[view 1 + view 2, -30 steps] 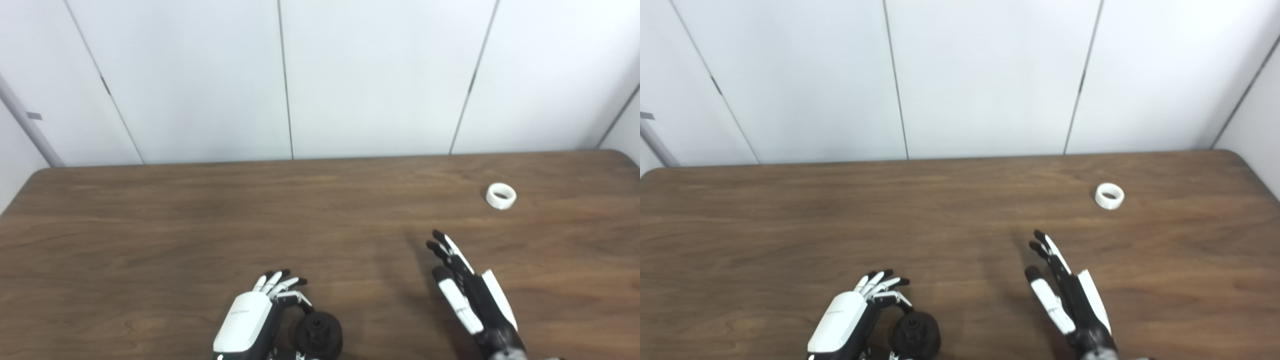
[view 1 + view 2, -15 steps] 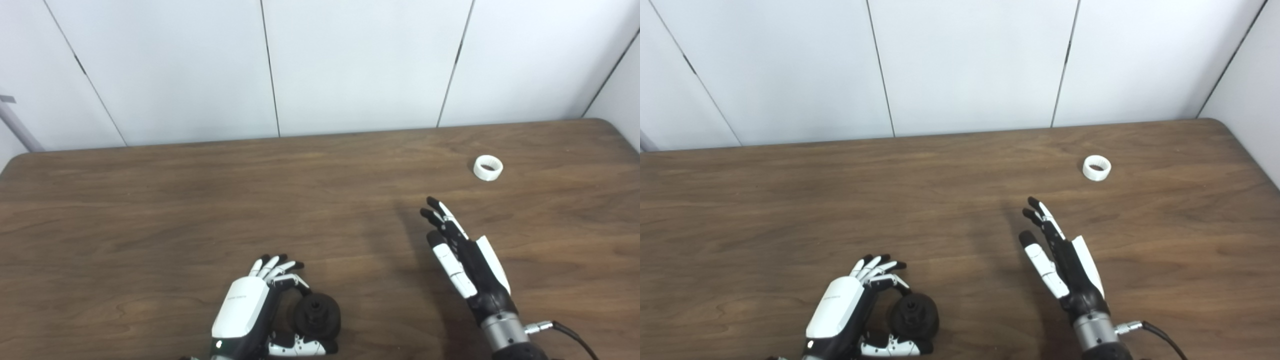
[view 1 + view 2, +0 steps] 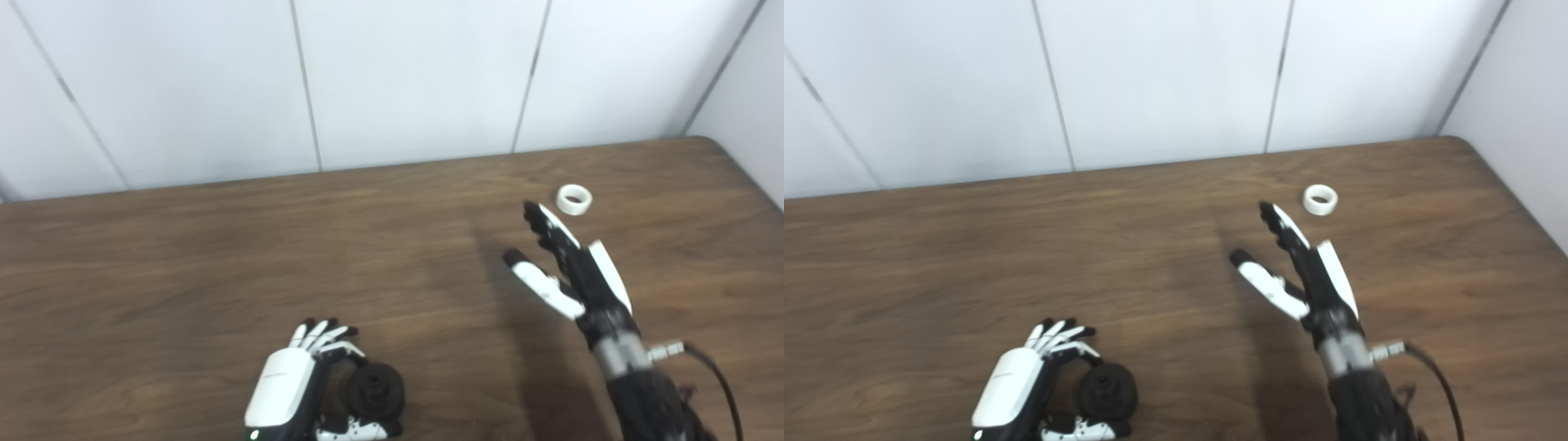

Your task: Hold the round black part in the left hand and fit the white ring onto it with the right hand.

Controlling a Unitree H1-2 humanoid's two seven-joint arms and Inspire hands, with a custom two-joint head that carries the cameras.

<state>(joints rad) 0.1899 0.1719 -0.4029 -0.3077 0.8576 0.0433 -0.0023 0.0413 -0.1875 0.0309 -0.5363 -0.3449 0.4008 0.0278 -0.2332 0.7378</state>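
The round black part (image 3: pixel 375 389) rests on the brown table (image 3: pixel 184 257) at the near edge. My left hand (image 3: pixel 288 383) is curled around it from the left, fingers over the top and thumb under its near side. The white ring (image 3: pixel 574 199) lies flat on the table at the far right. My right hand (image 3: pixel 566 263) is open and empty above the table, fingers stretched out and thumb spread to the left. Its fingertips are just short of the ring, to the ring's near left. The ring also shows in the right eye view (image 3: pixel 1320 199).
A white panelled wall (image 3: pixel 392 79) runs along the table's far edge and meets a side wall past the rounded far-right corner (image 3: pixel 713 144). A black cable (image 3: pixel 716 373) hangs from my right wrist.
The camera has shifted down and to the right. My right hand has reached forward toward the white ring and its thumb has spread wider. My left hand stays curled on the black part.
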